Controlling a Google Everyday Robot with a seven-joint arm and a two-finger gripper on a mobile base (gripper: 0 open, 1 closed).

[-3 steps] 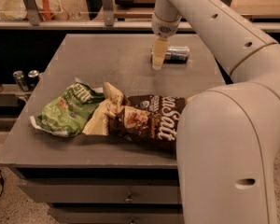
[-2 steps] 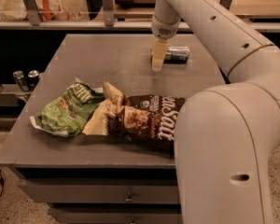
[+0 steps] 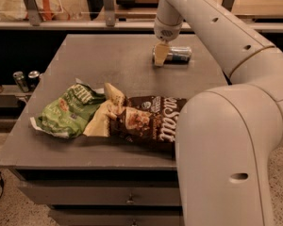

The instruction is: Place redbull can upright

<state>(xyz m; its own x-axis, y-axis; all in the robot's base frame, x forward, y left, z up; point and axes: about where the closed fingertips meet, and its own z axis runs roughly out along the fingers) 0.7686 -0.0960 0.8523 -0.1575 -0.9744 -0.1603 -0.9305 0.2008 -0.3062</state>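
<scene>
The redbull can (image 3: 179, 54) lies on its side near the back of the grey table (image 3: 104, 65), right of centre, silver and blue with its long axis running left to right. My gripper (image 3: 160, 55) hangs down at a slight tilt from the white arm (image 3: 203, 18) at the can's left end and covers that end from this view. Whether it touches the can cannot be told.
A green snack bag (image 3: 66, 112) and a brown snack bag (image 3: 146, 121) lie crumpled at the table's front. My arm's large white body (image 3: 226, 159) fills the right foreground. Small dark cans (image 3: 26, 79) stand on a shelf to the left. A counter with clear bins runs behind.
</scene>
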